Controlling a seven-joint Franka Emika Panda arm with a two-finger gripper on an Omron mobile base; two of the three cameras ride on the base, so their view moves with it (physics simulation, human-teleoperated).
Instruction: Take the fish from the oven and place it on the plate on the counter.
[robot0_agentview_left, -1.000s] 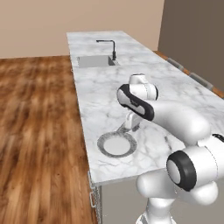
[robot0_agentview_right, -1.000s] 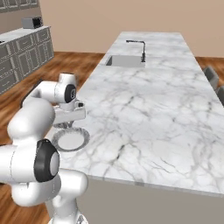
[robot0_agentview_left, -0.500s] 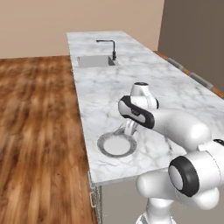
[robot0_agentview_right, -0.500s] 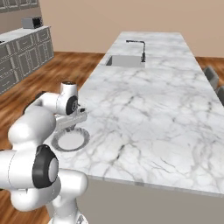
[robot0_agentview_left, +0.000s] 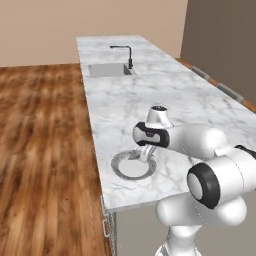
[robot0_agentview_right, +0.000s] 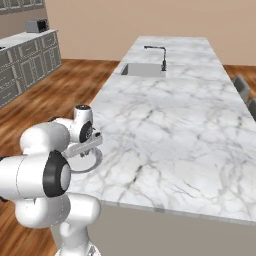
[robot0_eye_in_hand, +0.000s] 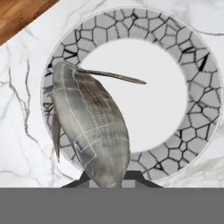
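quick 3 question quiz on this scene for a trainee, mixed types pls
1. True or false: the fish is already lying free on the plate.
2. Where does the plate sit on the counter? A) beside the sink B) near the edge closest to the robot C) at the far end
3. Fill in: the gripper is shut on the ____.

Key: 1 false, it is held above the plate; 2 B; 3 fish.

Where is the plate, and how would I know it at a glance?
Find the long white marble counter with the sink at its far end. The plate sits at the near end, close to the edge by the wooden floor. It is round, with a dark cracked-stone rim and a pale centre.
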